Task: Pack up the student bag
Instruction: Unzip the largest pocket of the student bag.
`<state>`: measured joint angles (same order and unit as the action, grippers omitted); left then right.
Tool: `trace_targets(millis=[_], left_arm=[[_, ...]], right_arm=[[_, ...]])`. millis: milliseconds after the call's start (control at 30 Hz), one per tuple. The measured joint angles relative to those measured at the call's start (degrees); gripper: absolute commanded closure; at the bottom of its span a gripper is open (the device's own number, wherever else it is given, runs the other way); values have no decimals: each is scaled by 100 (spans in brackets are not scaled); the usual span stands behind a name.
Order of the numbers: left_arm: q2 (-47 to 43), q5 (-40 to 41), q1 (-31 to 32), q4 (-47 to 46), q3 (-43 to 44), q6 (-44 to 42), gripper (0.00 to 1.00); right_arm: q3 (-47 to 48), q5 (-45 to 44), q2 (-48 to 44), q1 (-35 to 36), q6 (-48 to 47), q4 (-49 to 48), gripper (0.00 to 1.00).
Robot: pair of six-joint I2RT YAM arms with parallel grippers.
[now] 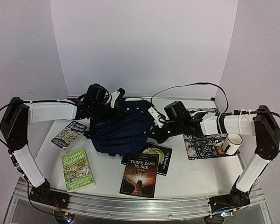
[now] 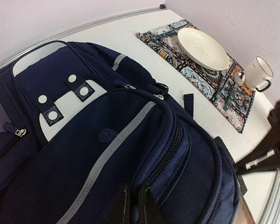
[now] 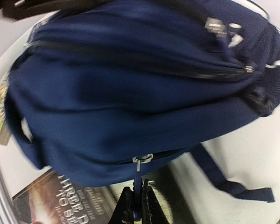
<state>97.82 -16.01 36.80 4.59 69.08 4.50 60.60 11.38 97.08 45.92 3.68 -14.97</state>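
The student bag [image 1: 121,129], dark navy with grey stripes and white patches, lies in the middle of the table. My left gripper [image 1: 115,106] is at its far left top. In the left wrist view that gripper [image 2: 135,185] is shut on a fold of bag fabric [image 2: 135,200] beside a zip. My right gripper [image 1: 153,127] is at the bag's right side. The right wrist view shows this gripper [image 3: 137,185] shut on the blue zip pull [image 3: 138,179], which hangs from a metal slider [image 3: 143,158] on the bag [image 3: 130,93].
Books lie round the bag: "Three Days to See" [image 1: 140,179] in front, a green Treehouse book [image 1: 78,170] at front left, another [image 1: 69,134] at left, and a dark one [image 1: 157,156] partly under the bag. At right, a patterned placemat [image 2: 233,95] carries a plate [image 2: 203,46], with a white mug [image 1: 231,143] at its near edge.
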Motion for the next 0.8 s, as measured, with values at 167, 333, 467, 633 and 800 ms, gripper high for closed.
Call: trace_targets(millis=[167,333,467,633,800], left_arm=[[289,44,22,8,319,276,100],[446,113,114,161,597,521,100],[615,76,146,160,794,709,100],[673,4,155,130,813,743,100],[673,-145,153,-64,684,618,100]], right_arm=[[424,-77,81,696,121,332,100],[1148,-302,488,1121,260,475,96],[1518,-371,874,1257,455,472,84],[1510,-595,903,1329,680,501,63],[1130,-1276,467,1377,922,620,42]])
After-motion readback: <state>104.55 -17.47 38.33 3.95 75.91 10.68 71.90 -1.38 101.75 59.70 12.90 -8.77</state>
